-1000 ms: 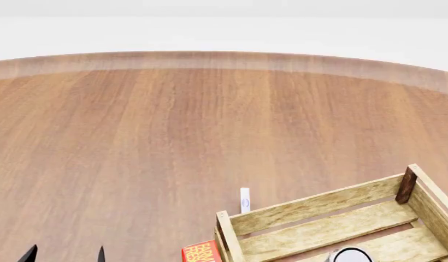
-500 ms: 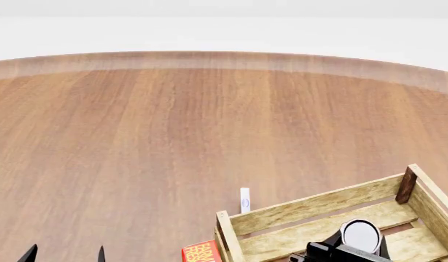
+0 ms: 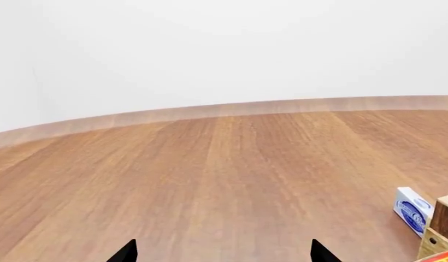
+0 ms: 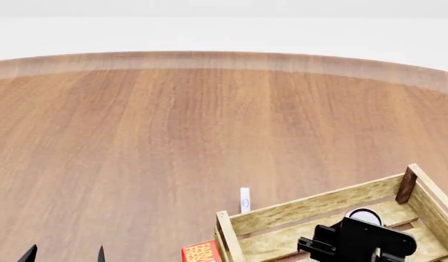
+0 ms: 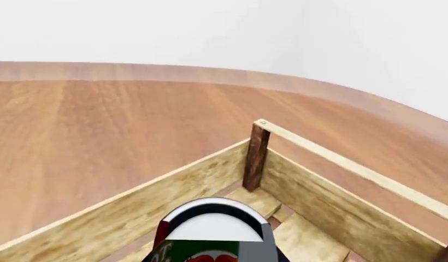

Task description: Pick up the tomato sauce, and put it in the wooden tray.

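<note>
The tomato sauce (image 5: 209, 229) is a small tin with a white top and a red and green label. My right gripper (image 4: 361, 225) is shut on it. In the head view only the tin's pale top (image 4: 364, 215) shows past the black wrist. The tin hangs over the inside of the wooden tray (image 4: 311, 206), near its far wall. In the right wrist view the tray's dark corner post (image 5: 256, 156) and slatted floor lie just beyond the tin. My left gripper (image 3: 224, 252) stands open over bare table; only its tips (image 4: 100, 254) show in the head view.
A small white and blue box (image 4: 245, 200) stands just outside the tray's far wall; the same box (image 3: 412, 210) shows in the left wrist view. A red box (image 4: 202, 252) lies against the tray's left end. The round wooden table (image 4: 173, 125) stretches far ahead.
My right arm has carried the tin forward into the tray, from the view's lower edge to near the far wall. The left gripper has not moved.
</note>
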Robot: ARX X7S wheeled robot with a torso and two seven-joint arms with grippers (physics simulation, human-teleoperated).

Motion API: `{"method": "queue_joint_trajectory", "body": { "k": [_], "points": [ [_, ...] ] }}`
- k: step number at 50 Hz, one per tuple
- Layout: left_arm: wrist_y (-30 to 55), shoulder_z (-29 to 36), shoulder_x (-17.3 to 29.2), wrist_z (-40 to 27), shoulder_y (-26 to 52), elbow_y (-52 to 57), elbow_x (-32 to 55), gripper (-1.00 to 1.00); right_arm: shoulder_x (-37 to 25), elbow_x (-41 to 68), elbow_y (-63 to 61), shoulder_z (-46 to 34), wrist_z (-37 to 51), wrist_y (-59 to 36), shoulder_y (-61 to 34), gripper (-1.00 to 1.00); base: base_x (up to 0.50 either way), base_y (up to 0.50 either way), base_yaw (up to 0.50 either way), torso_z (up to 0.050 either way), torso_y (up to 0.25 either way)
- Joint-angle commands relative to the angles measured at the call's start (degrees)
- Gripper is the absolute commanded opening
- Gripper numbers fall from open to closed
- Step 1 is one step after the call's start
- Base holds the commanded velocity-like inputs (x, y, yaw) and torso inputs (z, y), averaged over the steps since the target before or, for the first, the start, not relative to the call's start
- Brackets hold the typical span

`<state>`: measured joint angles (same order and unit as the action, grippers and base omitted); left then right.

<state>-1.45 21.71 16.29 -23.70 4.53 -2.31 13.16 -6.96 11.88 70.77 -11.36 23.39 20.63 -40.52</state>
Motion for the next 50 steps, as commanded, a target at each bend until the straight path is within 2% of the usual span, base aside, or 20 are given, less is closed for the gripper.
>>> {"method": "queue_joint_trajectory", "body": {
  "k": [1, 22, 50],
  "points": [
    [0.25, 0.21, 0.21, -0.22, -0.07, 0.51, 0.13, 1.0, 0.76, -3.89, 4.19, 3.2, -2.15, -5.18, -5.35, -1.0, 0.0, 0.0, 0.0, 0.0, 0.0],
    [-0.17, 0.5, 0.34, -0.34, 0.12, -0.03, 0.37, 1.0, 1.28, -9.91, 4.21, 13.44, -6.28, -13.89, -6.46, -1.0, 0.0, 0.0, 0.0, 0.0, 0.0],
    [-0.31, 0.84, 0.47, -0.73, 0.34, -0.29, 0.73, 1.0, 1.43, -11.52, 4.22, 17.02, -7.91, -18.28, -6.31, -1.0, 0.0, 0.0, 0.0, 0.0, 0.0]
  ]
}}
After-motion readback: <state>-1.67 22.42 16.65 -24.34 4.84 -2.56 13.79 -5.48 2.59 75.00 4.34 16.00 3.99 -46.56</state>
